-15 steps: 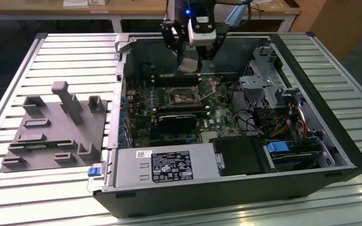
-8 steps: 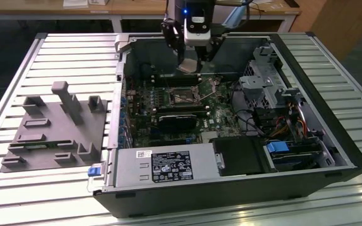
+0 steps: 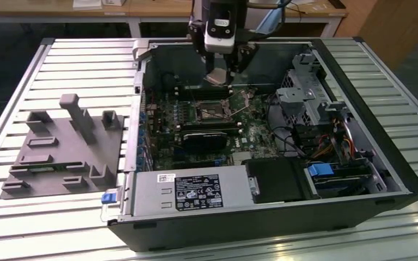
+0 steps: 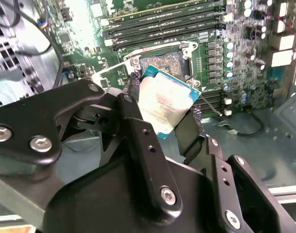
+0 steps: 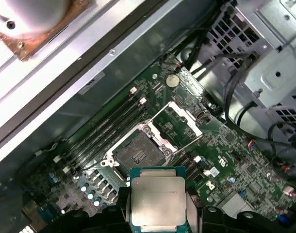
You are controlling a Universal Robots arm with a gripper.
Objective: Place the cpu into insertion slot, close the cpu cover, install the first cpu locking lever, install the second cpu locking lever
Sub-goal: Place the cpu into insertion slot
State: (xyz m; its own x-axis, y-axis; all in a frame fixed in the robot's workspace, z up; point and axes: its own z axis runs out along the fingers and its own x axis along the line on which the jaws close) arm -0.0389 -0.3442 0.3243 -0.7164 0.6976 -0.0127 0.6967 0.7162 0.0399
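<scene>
Both wrist views show us the cpu (image 5: pixel 157 201) held apart from the bare slot (image 5: pixel 138 153). In the second wrist view we see the gripper (image 4: pixel 160 110) pinching its edges, and in the first wrist view the cover (image 5: pixel 179 121) open beside the slot. Our exterior view adds the case (image 3: pixel 383 179) around the slot.

The cpu (image 5: pixel 156 201) is clamped in the gripper (image 4: pixel 163 111) above the motherboard (image 5: pixel 225 160), apart from the insertion slot (image 5: pixel 138 153). The cpu cover (image 5: pixel 179 121) lies open just beside that slot. Memory slots (image 5: pixel 106 127) flank the slot inside the case (image 3: pixel 267 223), and a fixture block (image 3: pixel 63 152) lies on the table (image 3: pixel 71 65) at the exterior view's left of the case.
</scene>
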